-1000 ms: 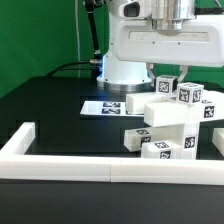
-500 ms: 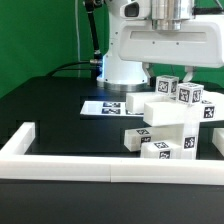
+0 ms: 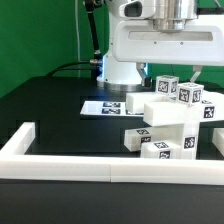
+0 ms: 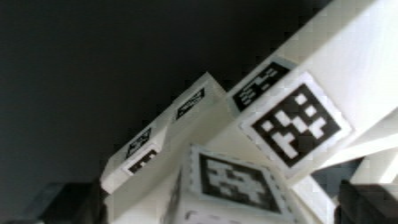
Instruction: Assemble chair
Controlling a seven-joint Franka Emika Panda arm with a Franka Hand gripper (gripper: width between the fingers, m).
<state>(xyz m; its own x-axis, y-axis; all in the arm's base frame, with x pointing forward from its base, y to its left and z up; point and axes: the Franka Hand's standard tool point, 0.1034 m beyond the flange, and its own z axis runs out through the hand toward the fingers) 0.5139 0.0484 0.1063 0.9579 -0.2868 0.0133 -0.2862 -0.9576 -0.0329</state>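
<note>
Chair [image 3: 170,122]: blocky white tagged pieces joined in one stepped stack, standing on the black surface [image 3: 50,105] toward the exterior view's right, just behind the white border rail [image 3: 110,168].
Fingers [image 3: 200,72]: spread wide above the stack's top blocks, one on each side, holding nothing.
Marker board [image 3: 102,106]: flat on the surface, at the exterior view's left of the chair.
Wrist view: tagged chair blocks [image 4: 267,130] fill the frame close up, against dark surface.

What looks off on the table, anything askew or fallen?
Nothing stands out. The chair is one blocky white stack against the border rail, no loose or toppled pieces visible. The marker board lies flat. The claw hangs open above the chair.
</note>
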